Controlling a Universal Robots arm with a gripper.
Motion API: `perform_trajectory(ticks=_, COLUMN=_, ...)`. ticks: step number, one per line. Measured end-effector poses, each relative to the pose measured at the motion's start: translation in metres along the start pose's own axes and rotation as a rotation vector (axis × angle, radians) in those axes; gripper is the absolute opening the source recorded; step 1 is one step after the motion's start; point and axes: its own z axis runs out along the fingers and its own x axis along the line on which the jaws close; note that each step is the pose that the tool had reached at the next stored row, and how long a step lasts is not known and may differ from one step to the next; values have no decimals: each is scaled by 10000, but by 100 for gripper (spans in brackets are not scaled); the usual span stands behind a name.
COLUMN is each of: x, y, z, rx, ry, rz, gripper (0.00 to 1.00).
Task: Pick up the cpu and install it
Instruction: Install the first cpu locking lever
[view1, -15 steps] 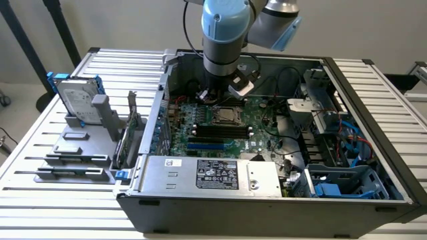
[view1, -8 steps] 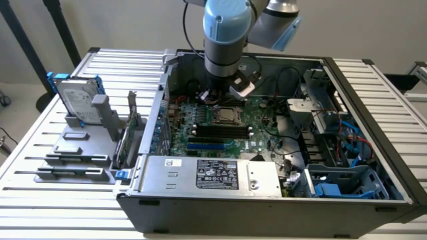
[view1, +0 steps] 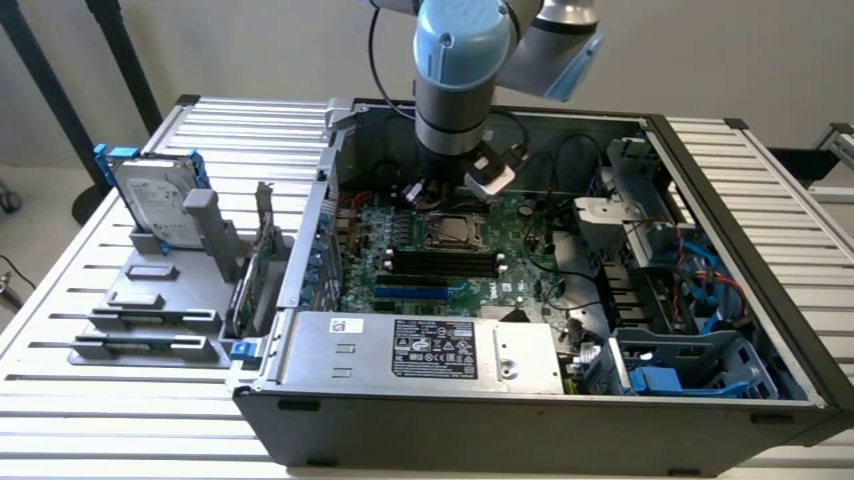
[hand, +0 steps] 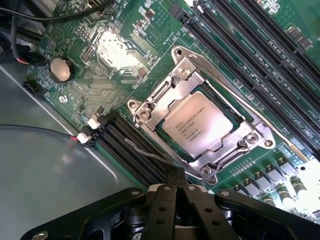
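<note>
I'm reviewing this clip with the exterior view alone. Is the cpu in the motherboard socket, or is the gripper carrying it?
Observer: The wrist view shows the cpu lying flat inside the metal socket frame, printed side up.
Operator: So the gripper is empty?
Observer: Yes. The gripper is shut with nothing between its fingertips, and it is apart from the cpu.
Operator: Does the chip look square in the socket?
Observer: Its edges run parallel to the frame's opening, and its raised top shows through that opening.
</note>
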Motion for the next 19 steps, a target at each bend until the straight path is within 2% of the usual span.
perform_trajectory(ticks=19, x=12, y=-5, z=12, rx=-44, ry=43, rz=156, gripper=11)
